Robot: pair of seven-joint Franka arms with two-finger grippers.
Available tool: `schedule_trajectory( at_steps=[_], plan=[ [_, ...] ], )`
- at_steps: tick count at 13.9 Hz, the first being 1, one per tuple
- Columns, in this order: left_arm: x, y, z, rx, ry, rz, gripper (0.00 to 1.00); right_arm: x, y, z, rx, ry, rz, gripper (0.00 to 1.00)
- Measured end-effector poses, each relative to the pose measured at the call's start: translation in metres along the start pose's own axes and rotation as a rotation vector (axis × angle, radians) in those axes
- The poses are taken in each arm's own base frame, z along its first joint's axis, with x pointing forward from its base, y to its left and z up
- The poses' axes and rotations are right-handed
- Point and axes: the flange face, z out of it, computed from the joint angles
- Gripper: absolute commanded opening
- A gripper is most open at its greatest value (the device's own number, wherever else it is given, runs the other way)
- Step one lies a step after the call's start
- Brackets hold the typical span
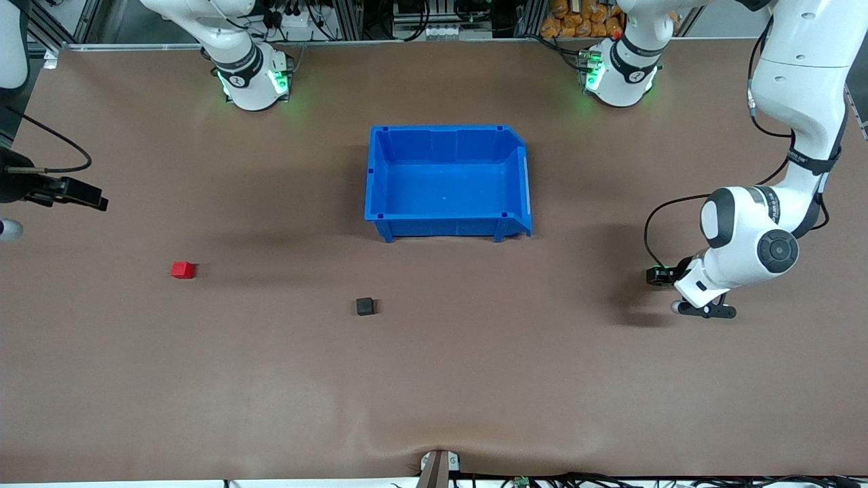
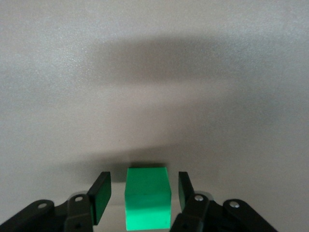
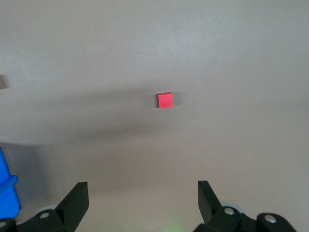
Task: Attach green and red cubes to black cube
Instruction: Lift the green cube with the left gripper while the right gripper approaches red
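Observation:
The green cube (image 2: 147,203) sits on the table between my left gripper's (image 2: 142,183) open fingers, with a gap on each side. In the front view this gripper (image 1: 702,308) is low at the left arm's end of the table and hides the green cube. The red cube (image 1: 182,270) lies toward the right arm's end and also shows in the right wrist view (image 3: 165,99). The black cube (image 1: 365,306) lies mid-table, nearer the front camera than the bin. My right gripper (image 3: 142,191) is wide open and empty, up in the air at the table's edge (image 1: 81,195), apart from the red cube.
An empty blue bin (image 1: 447,227) stands mid-table, farther from the front camera than the black cube; its corner shows in the right wrist view (image 3: 7,193). The brown table (image 1: 434,379) is bare around the cubes.

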Motion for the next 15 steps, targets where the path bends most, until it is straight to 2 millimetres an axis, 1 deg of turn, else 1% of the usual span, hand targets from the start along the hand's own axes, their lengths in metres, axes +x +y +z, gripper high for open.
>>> schedule_trajectory(
  at_steps=[2, 5, 8, 11, 14, 15],
  plan=[
    [0.000, 0.000, 0.000, 0.000, 0.003, 0.000, 0.63, 0.004, 0.000, 0.007, 0.000, -0.012, 0.000, 1.00],
    [0.001, 0.000, -0.001, 0.000, 0.005, 0.001, 0.58, 0.010, 0.000, 0.018, 0.000, -0.026, 0.000, 1.00],
    [0.001, 0.001, -0.001, 0.000, 0.005, 0.001, 0.57, 0.017, 0.000, 0.029, -0.001, -0.044, 0.000, 1.00],
    [0.001, 0.001, -0.001, 0.001, 0.011, 0.001, 0.57, 0.019, 0.001, 0.034, 0.000, -0.050, 0.003, 1.00],
    [0.002, 0.001, -0.002, 0.001, 0.018, 0.002, 0.53, 0.023, 0.004, 0.041, 0.000, -0.057, 0.007, 1.00],
    [0.002, 0.001, -0.002, 0.001, 0.018, 0.002, 0.50, 0.026, 0.005, 0.045, 0.000, -0.060, 0.008, 1.00]
  ],
)
